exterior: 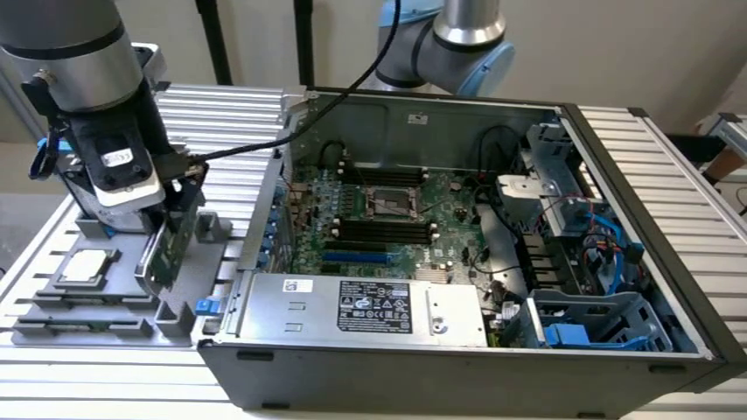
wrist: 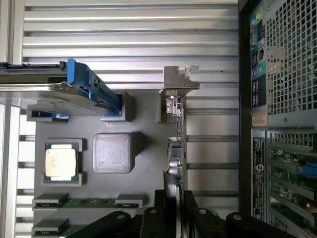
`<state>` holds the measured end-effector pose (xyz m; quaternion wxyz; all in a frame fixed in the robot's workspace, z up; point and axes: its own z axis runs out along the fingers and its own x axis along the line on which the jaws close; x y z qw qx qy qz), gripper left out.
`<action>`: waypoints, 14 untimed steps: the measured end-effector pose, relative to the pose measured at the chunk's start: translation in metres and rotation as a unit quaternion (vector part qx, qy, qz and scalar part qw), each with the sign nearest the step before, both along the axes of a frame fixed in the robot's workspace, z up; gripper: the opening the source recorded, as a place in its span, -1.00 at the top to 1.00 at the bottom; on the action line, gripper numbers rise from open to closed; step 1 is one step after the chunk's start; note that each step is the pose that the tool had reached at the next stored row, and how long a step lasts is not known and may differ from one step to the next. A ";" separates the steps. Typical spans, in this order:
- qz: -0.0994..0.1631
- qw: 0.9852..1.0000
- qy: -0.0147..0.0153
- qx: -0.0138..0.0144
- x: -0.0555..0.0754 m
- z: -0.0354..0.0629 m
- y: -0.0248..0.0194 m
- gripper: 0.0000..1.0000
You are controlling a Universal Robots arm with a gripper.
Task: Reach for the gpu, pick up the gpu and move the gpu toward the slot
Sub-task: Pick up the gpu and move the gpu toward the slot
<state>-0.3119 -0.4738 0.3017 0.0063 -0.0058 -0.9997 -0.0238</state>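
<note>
Over the grey parts tray (wrist: 148, 129), the gripper (wrist: 173, 206) was clamped on the gpu (wrist: 176, 148), one black finger against each face. The card stood on edge, its silver bracket (wrist: 179, 82) at the far end. The fingers hid its near end, and whether it rested in a holder was unclear. Beyond lay a CPU chip (wrist: 61, 162) and a blue-railed hard drive (wrist: 59, 91), cut off at the frame edge. Farthest stood the open computer case (exterior: 467, 367).

We get bright, even, diffuse light. Worktop (wrist: 129, 29) ribs glare near-white in the wrist view. Soft shadows on the grey tray (wrist: 148, 163). Computer case (exterior: 467, 131) interior dimmer.
</note>
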 end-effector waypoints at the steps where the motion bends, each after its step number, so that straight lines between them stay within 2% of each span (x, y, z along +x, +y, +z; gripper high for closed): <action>1: 0.000 1.000 0.000 0.000 0.001 0.0044 0.0000 0.47; 8: 0.000 1.000 0.001 0.001 0.011 0.0363 -0.0008 0.47; 14: 0.000 1.000 0.002 0.004 0.028 0.0637 -0.0017 0.47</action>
